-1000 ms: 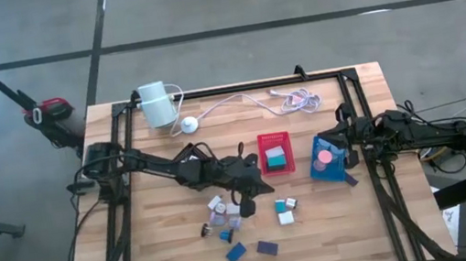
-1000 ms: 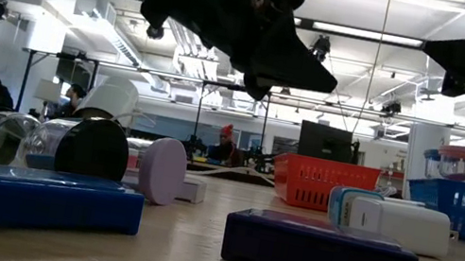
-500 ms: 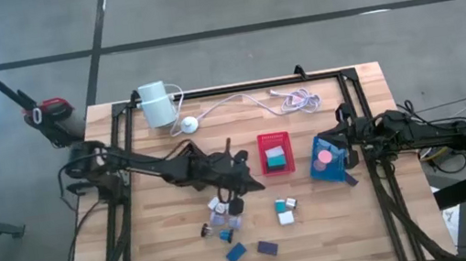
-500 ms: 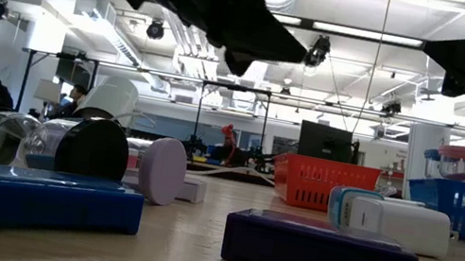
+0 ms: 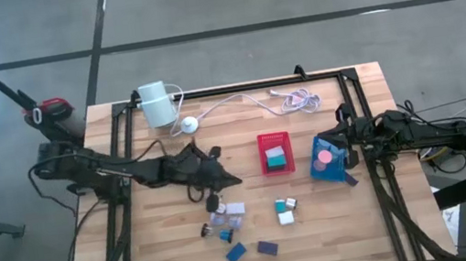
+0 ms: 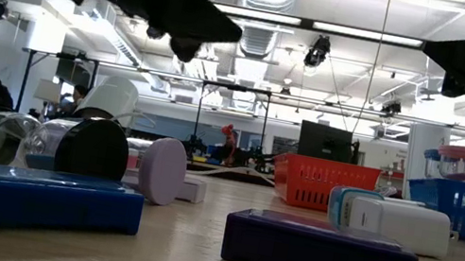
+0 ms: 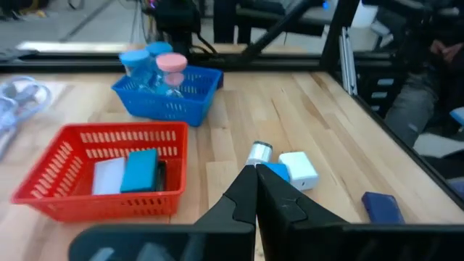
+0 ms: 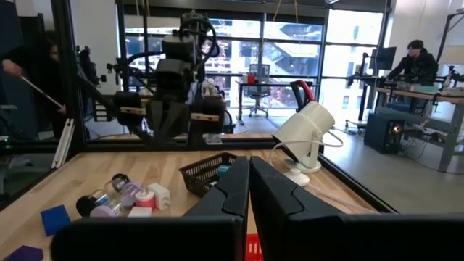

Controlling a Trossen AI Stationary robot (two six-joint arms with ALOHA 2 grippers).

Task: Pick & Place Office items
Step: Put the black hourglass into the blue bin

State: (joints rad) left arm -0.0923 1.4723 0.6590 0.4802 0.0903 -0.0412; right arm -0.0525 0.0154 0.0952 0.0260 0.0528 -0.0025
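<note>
Clenched and empty, the left gripper (image 5: 235, 181) hangs above the table (image 5: 377, 229) left of centre, its dark fingers (image 7: 255, 190) pressed together. Just near of its tip lies the main cluster of office items (image 5: 221, 220): short cylinders and little blocks in purple, white, black and blue, none touching the gripper. Nearer still sit a blue block (image 5: 236, 253) and a dark purple block (image 5: 267, 248), side by side and apart. Right of the cluster, a teal piece, a white block (image 5: 286, 218) and a small cylinder huddle together. Farther off to the right stands a red tray (image 5: 276, 154) holding a teal block (image 5: 275, 156) beside a white one. Next right, a blue tray (image 5: 326, 159) carries pink-capped and blue-capped pieces. At the right edge the right gripper (image 5: 343, 148) waits high over that blue tray, its fingers (image 8: 246, 190) also shut tight, with nothing in them.
</note>
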